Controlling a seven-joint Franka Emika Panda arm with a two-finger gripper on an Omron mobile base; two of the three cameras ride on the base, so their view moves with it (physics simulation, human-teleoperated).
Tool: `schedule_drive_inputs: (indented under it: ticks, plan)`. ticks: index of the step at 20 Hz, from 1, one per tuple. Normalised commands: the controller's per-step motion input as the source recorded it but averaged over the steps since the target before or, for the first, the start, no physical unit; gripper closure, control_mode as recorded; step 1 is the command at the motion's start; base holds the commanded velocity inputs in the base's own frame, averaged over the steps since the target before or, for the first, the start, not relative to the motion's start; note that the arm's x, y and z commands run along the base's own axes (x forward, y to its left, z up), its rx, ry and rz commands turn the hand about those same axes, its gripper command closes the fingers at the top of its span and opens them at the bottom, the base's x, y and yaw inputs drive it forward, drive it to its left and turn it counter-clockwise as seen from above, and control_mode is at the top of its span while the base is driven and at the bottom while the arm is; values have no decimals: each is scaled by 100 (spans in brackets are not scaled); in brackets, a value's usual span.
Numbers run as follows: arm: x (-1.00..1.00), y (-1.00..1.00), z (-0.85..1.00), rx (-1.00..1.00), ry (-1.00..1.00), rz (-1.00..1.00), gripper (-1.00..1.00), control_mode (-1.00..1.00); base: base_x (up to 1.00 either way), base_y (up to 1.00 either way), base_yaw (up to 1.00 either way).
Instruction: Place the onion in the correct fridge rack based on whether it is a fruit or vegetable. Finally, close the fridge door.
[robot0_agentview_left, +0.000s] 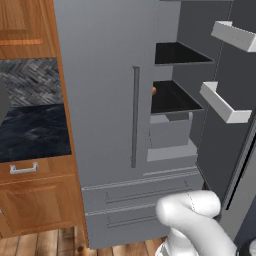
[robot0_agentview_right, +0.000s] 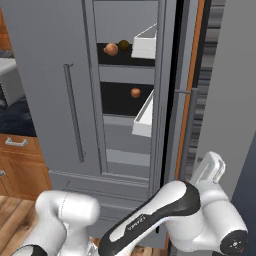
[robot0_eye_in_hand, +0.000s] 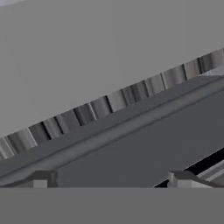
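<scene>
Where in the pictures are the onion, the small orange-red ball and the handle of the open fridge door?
onion (robot0_agentview_right: 111, 49), right base view, middle of the tan-brown ball on the upper rack.
orange-red ball (robot0_agentview_right: 135, 92), right base view, its centre, on the lower rack.
fridge door handle (robot0_agentview_right: 189, 131), right base view, middle of the vertical grey bar.

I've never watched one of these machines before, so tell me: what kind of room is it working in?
A home kitchen, computer-rendered by the look of it. A tall grey fridge stands with its fridge door swung open, round produce sits on the black racks inside, and wooden cabinets under a dark counter stand beside it.
</scene>
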Motion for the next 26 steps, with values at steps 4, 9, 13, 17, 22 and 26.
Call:
schedule_drive_inputs:
  ticks: [4, 9, 13, 17, 22, 26]
  plan:
    - [79, -33, -47, 16, 0, 10, -100, -100, 0, 0, 0]
    - [78, -1, -50, 9, -8, 17, -100, -100, 0, 0, 0]
    - [84, 0, -32, 9, -7, 20, -100, -100, 0, 0, 0]
    - [36, 2, -5, 1, -5, 21, -100, -100, 0, 0, 0]
    - [-7, 61, 2, -10, -9, 22, -100, -100, 0, 0, 0]
    - [0, 98, 6, -20, -9, 22, -100, -100, 0, 0, 0]
